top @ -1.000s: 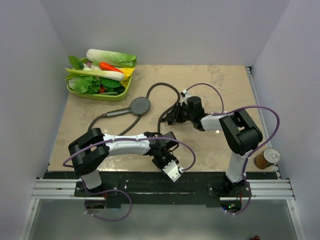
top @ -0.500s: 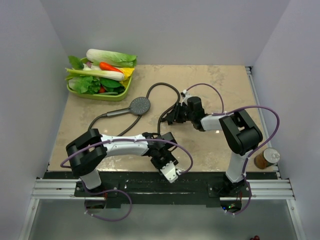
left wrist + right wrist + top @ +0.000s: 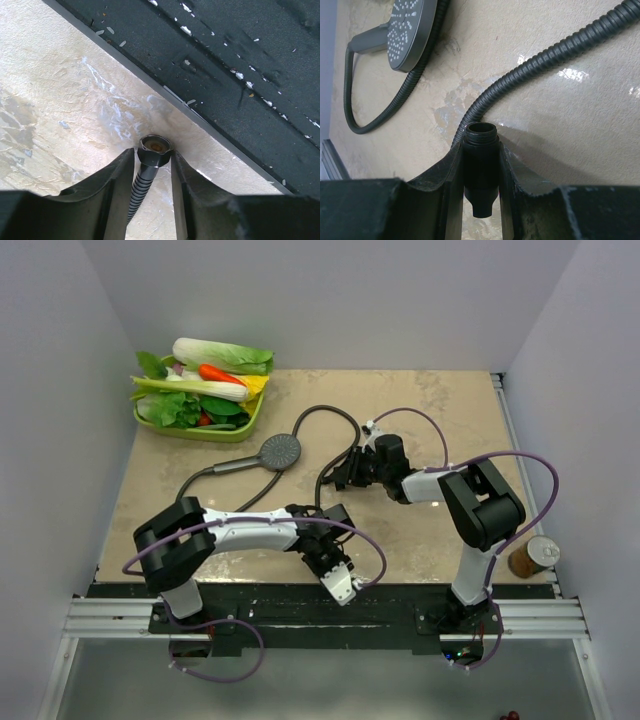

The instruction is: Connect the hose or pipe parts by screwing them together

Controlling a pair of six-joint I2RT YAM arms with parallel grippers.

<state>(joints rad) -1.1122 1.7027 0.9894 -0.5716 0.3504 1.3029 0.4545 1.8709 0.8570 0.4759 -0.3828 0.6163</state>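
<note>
Left gripper (image 3: 152, 155) clamping hose nut (image 3: 155, 147), right gripper (image 3: 481, 150) clamping threaded fitting (image 3: 481, 167)

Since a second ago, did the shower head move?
No. The shower head lies in the same spot in the top view, just as far from the green tray as before.

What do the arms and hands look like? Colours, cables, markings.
The left arm and right arm match: black joint housings, white links, a purple cable looping along each. The left hand and right hand have dark matte fingers with curved inner faces. No markings visible.
</note>
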